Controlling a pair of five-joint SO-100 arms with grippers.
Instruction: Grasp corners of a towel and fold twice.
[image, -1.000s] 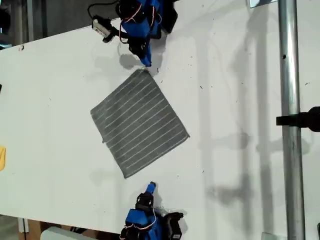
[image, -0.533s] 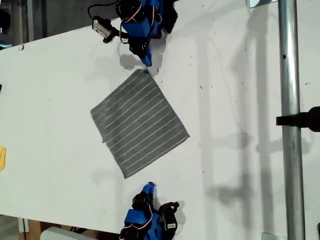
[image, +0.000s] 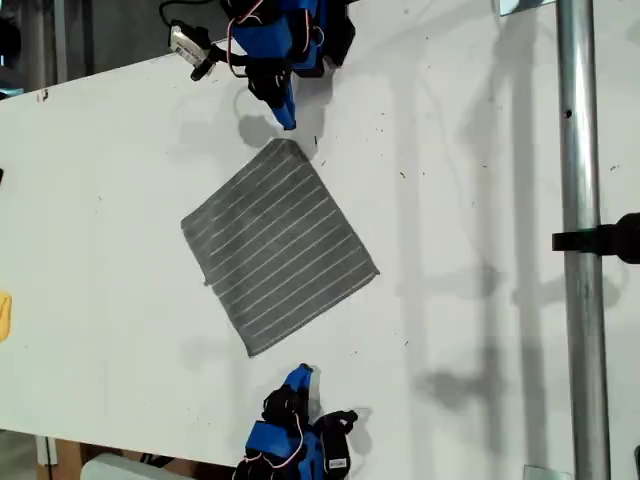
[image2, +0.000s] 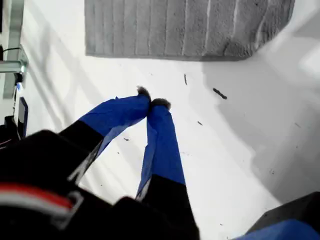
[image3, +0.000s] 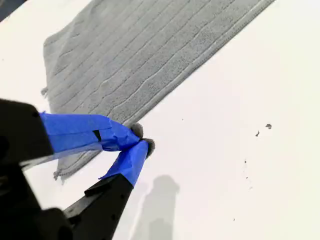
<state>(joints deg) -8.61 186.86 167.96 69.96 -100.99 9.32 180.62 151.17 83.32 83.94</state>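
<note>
My first gripper (image2: 151, 102): both blue-taped fingers (image2: 162, 145) meet at the dark tips, nothing between them. It sits over bare white table (image2: 240, 165), a few dark specks (image2: 219, 93) just beyond the tips. Further out, an edge of the towel (image2: 185, 25) runs across the frame, with one rounded corner (image2: 260, 47) at the upper right of that picture. Tips and cloth are apart.

In the exterior view this gripper (image: 288, 122) is at the top centre of the frame, pointing down at the towel's top corner (image: 290, 144), near it but with a strip of table between.

My second gripper (image3: 142, 139): fingers pinched together at the tips, holding nothing. The towel (image3: 135, 60) fills the upper left of that picture, and its long hemmed edge passes just beside the tips. I cannot tell from this view alone whether they touch it. The exterior view settles it: the gripper (image: 303, 373) sits at the bottom centre, clear of the cloth and near the bottom corner (image: 250, 352).

The towel (image: 280, 245) lies flat and unfolded at mid-frame in the exterior view, turned like a diamond. It is grey with thin white stripes running lower left to upper right.

Farther out on the table (image: 480, 200):
- A metal pole (image: 578, 300) stands along the exterior view's right, with a black clamp (image: 610, 240) on it.
- A small yellow thing (image: 4, 315) is cut by the left edge, well apart from the towel.
</note>
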